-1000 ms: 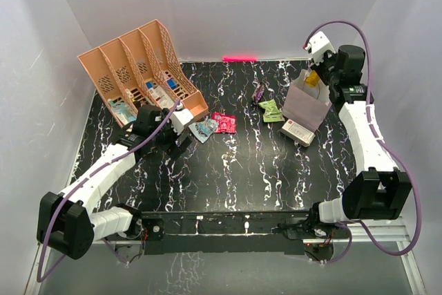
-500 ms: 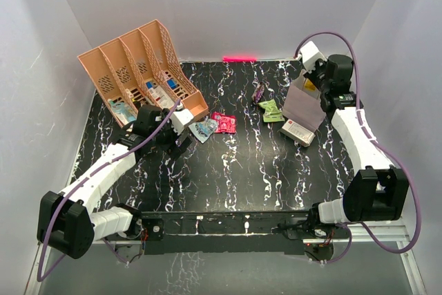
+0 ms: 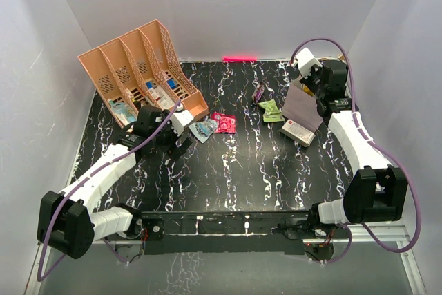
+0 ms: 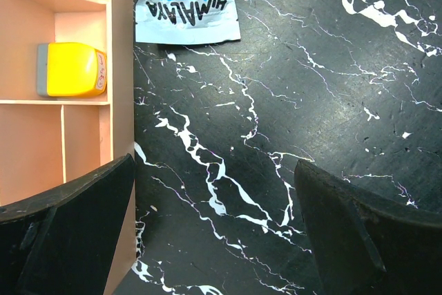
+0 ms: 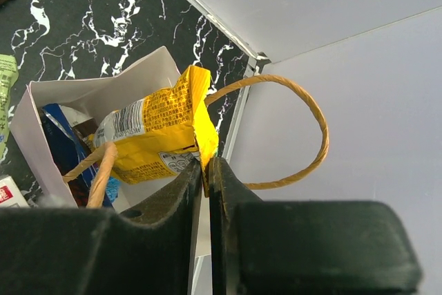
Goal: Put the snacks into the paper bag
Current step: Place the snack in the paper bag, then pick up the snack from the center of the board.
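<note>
- The right pincer [image 5: 205, 167] was pressed almost together, pinching one corner of a crinkled yellow foil packet [image 5: 155, 136].
- That packet hung in the open mouth of the small pale greyish-lilac paper bag [image 5: 97, 84], partly inside, with its pinched end above the rim.
- A dark blue shiny packet [image 5: 59, 129] lay inside the bag beneath it, and a tan twisted cord handle [image 5: 304, 122] looped up beside the fingers.
- The bag stood at the far right of the black white-veined marble surface [image 3: 235, 170], near the back corner.
- A white rectangular box with a red mark [image 3: 298, 132] lay just beside the bag's near side.
- A green packet [image 3: 271, 110] and a purple packet [image 3: 259, 92] lay left of the bag.
- A pink packet [image 3: 224, 122] and a pale blue printed packet [image 4: 185, 5] lay just beside each other near the middle.
- The left pincer [image 4: 214, 170] was spread wide, low over bare surface, with the pale blue packet ahead of it.
- The peach-orange slotted plastic organiser [image 4: 121, 67] ran along its left finger.
- A yellow block-shaped item [image 4: 69, 69] sat in one organiser compartment.
</note>
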You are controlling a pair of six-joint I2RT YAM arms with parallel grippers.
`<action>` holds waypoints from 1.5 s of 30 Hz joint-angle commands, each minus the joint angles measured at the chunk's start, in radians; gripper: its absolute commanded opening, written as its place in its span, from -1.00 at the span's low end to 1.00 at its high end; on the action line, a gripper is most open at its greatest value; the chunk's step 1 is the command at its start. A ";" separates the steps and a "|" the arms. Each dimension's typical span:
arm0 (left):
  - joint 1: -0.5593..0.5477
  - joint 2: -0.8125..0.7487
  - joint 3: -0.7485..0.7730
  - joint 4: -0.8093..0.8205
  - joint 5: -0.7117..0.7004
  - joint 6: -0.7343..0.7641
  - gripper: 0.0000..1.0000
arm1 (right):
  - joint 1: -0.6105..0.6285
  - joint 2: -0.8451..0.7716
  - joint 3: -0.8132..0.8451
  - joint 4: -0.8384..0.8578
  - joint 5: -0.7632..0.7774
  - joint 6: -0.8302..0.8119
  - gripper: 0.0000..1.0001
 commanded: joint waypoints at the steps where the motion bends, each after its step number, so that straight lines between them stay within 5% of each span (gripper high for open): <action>1: 0.005 0.001 0.010 0.003 0.030 0.003 0.97 | 0.002 -0.019 0.017 0.075 0.022 -0.001 -0.72; 32: 0.005 -0.011 0.011 0.003 0.030 -0.002 0.97 | 0.001 -0.035 0.154 -0.109 -0.043 0.120 -0.50; 39: 0.005 -0.011 0.012 0.004 0.027 -0.008 0.97 | 0.001 -0.024 0.286 -0.193 -0.040 0.206 -0.46; 45: 0.006 -0.011 0.012 0.007 0.026 -0.011 0.97 | 0.008 -0.007 0.425 -0.350 -0.192 0.294 -0.29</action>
